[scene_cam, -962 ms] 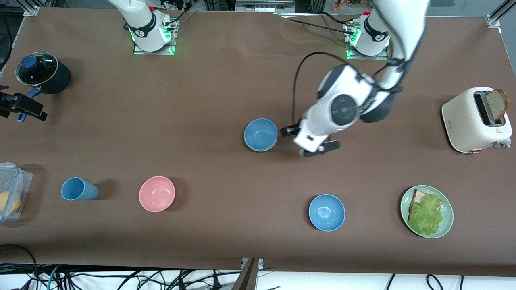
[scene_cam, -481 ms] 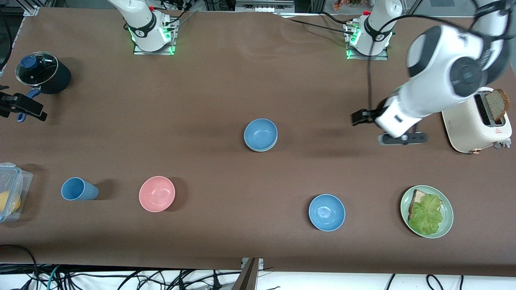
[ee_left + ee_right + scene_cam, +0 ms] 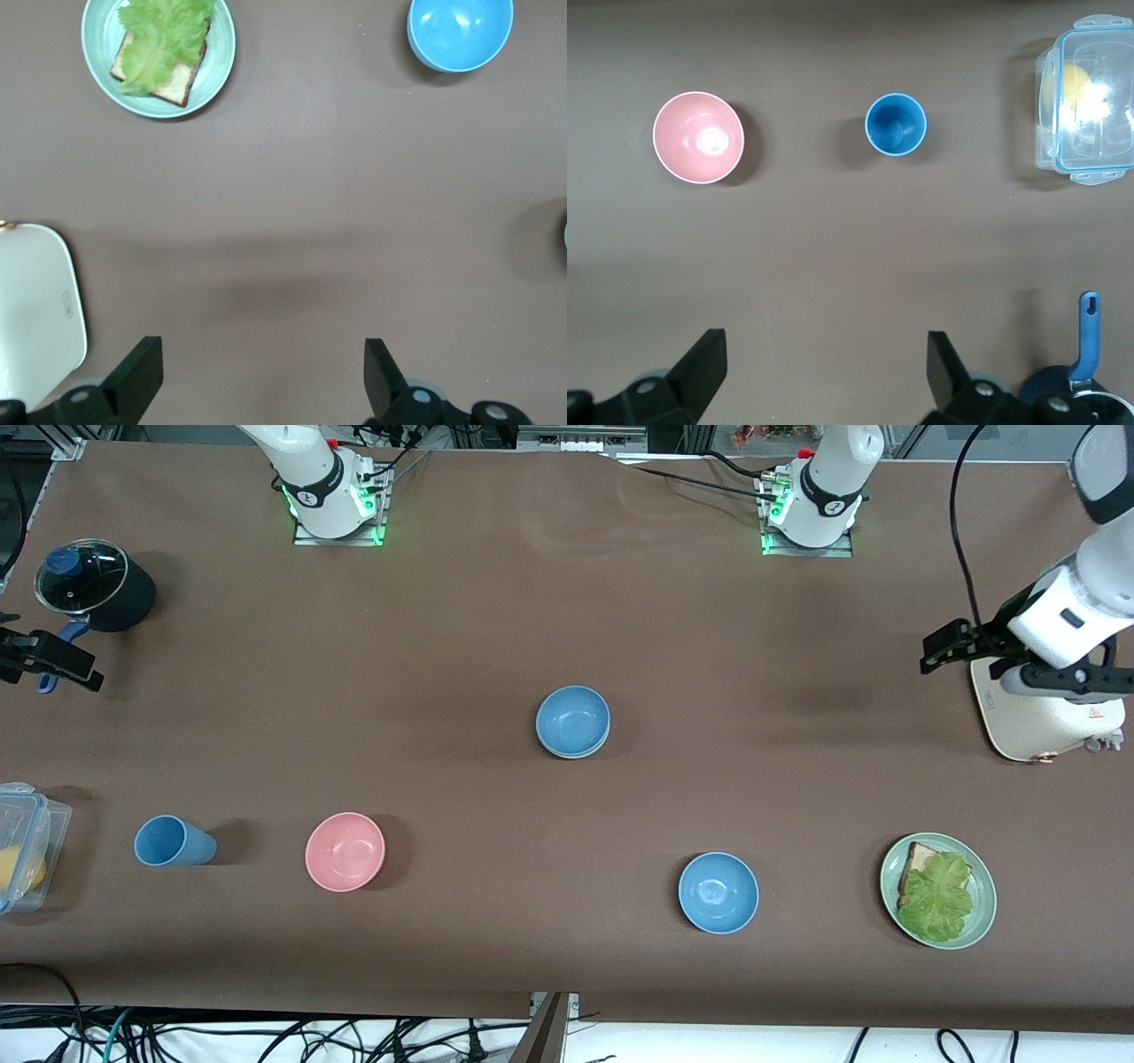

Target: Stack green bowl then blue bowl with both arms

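The green bowl [image 3: 580, 754] sits near the middle of the desk [image 3: 496, 620], showing only as a pale rim under the blue bowl [image 3: 572, 719] nested inside it. Judging by that, the stack the task asks for looks already built, and neither arm needs to touch it. The left tool [image 3: 261, 354] hangs over the toaster [image 3: 1032, 717] at the left arm's end of the desk, its fingers spread apart and holding nothing. It is well apart from the stack, and is still moving away from it. The right tool [image 3: 824, 350] waits over the right arm's end of the desk, beside the dark pot [image 3: 93, 586] with its glass lid, jaws likewise wide and empty. A second blue bowl [image 3: 718, 892] stands alone nearer the front edge. It is apart from the plate of toast and lettuce [image 3: 979, 921], which lies toward the corner at the left arm's end. The pink bowl [image 3: 345, 851], blue cup [image 3: 173, 841] and clear lidded box [image 3: 27, 824] line up along the same front edge toward the right arm's end, none of them part of the stack.
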`<state>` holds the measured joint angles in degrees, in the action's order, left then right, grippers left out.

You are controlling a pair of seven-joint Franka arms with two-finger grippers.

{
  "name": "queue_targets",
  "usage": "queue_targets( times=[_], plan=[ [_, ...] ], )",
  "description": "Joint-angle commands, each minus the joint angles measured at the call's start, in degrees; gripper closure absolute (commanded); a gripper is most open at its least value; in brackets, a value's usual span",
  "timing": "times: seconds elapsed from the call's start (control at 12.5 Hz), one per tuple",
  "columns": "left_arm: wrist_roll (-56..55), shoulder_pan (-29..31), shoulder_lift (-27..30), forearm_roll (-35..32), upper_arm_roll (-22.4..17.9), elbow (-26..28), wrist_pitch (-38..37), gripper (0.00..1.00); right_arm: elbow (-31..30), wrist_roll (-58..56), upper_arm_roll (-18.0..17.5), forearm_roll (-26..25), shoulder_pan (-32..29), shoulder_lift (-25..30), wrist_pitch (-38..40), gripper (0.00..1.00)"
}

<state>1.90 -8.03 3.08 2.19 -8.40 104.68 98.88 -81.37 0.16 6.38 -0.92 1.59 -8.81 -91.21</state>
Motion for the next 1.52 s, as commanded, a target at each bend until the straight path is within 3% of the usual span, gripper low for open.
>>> queue_targets(
  times=[0.0,0.32,0.8,1.44],
  plan=[
    [-0.83,-0.49,1.14,-1.48,-0.04,-1.3,-2.02,0.0,-0.28,0.71,-0.58,0.48,-0.62,0.46,-0.11,0.0],
    [-5.24,-0.58,0.79,-2.45,1.28,-1.4,-2.2,0.0,-0.28,0.71,-0.67,0.48,-0.62,0.47,-0.11,0.0],
    [-5.24,0.29,-0.09,-3.33,0.67,-7.29,-2.2,0.0,-0.28,0.71,-0.58,0.48,-0.62,0.46,-0.11,0.0],
    [-4.54,0.82,-0.35,-3.24,1.37,-7.47,-2.11,0.0,-0.28,0.8,-0.58,0.57,-0.62,0.38,-0.11,0.0]
  ],
)
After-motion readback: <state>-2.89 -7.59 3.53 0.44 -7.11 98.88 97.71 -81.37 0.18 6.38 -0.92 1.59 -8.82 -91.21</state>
